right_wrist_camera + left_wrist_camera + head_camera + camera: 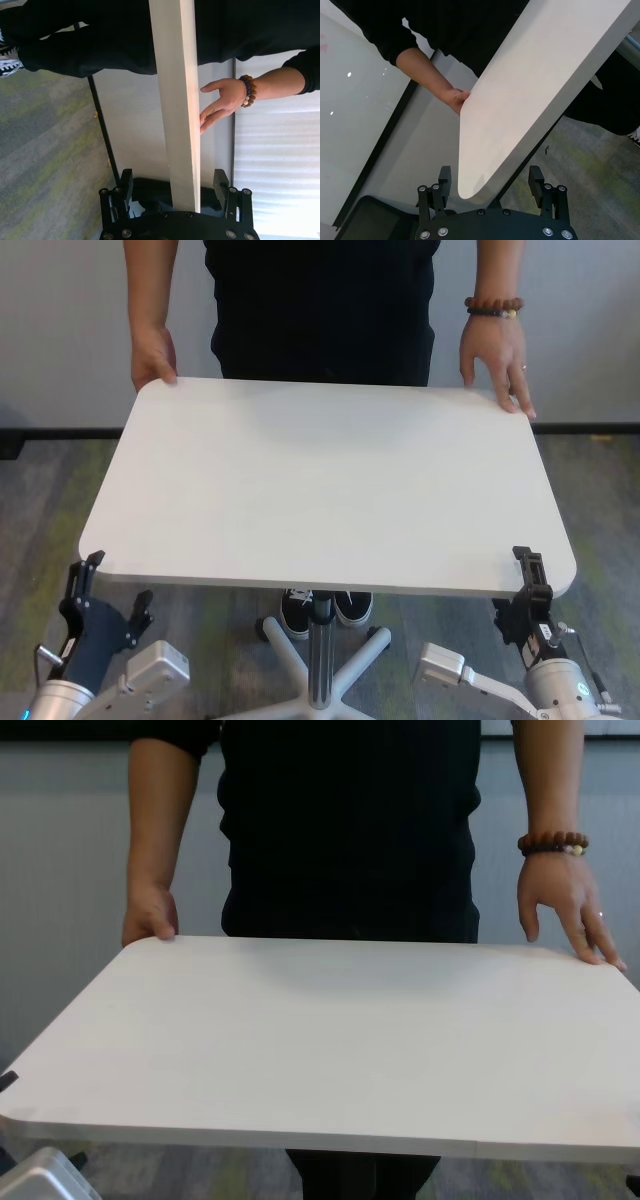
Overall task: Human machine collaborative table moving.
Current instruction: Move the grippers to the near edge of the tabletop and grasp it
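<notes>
The white table (320, 490) stands between me and the human (320, 310), who wears a black top. One of the human's hands (152, 358) rests on the far left corner. The other hand (497, 355), with a bead bracelet, rests on the far right corner. My left gripper (112, 590) is at the near left corner, open, and the left wrist view shows its jaws straddling the rounded corner (490, 182). My right gripper (520, 590) is at the near right corner, open, with the tabletop edge between its fingers in the right wrist view (172, 187).
The slim pedestal leg (320, 640) rises from a white star base (345, 670) on grey-green carpet. The human's black-and-white sneakers (325, 608) stand close to the leg. A grey wall with a black skirting strip (590, 427) is behind the human.
</notes>
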Available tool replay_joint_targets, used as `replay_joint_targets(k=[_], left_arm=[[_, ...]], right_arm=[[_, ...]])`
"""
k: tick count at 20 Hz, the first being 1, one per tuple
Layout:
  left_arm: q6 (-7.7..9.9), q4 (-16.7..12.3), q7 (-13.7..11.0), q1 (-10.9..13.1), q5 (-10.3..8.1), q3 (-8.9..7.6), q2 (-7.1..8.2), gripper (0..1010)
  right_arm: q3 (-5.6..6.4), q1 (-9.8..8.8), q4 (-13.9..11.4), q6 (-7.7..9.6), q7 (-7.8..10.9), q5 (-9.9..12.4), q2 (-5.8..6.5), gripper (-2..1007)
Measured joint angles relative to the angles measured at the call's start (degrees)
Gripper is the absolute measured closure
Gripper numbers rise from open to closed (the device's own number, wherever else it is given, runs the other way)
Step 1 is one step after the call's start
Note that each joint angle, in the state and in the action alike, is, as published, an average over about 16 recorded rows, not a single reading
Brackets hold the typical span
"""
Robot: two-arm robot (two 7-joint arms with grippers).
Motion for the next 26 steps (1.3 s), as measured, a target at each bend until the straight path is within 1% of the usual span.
replay_joint_targets(k=[4,8,13,19,22,26], left_arm=[[0.41,-0.49,-0.10,-0.01,0.20,0.12,0.28,10],[1.89,-2.03,-0.94,-0.04,1.31,0.46,1.07,10],[4.76,-4.95,-3.06,-0.02,3.69,1.11,2.44,10],[8.99,-8.34,-7.05,0.10,6.95,1.98,4.00,10],[10.61,-9.07,-8.82,0.24,8.24,2.27,4.33,10],[12.06,-8.95,-10.63,0.39,9.58,2.52,4.28,10]], right_arm=[[-0.01,-0.01,-0.02,0.00,0.02,0.03,0.02,-1],[-0.02,-0.02,-0.04,0.00,0.03,0.05,0.03,-1],[-0.02,-0.02,-0.06,0.00,0.04,0.07,0.05,-1],[-0.03,-0.02,-0.08,0.01,0.04,0.09,0.06,-1],[-0.03,-0.02,-0.09,0.01,0.04,0.09,0.06,-1],[-0.03,-0.02,-0.09,0.01,0.04,0.10,0.07,-1]])
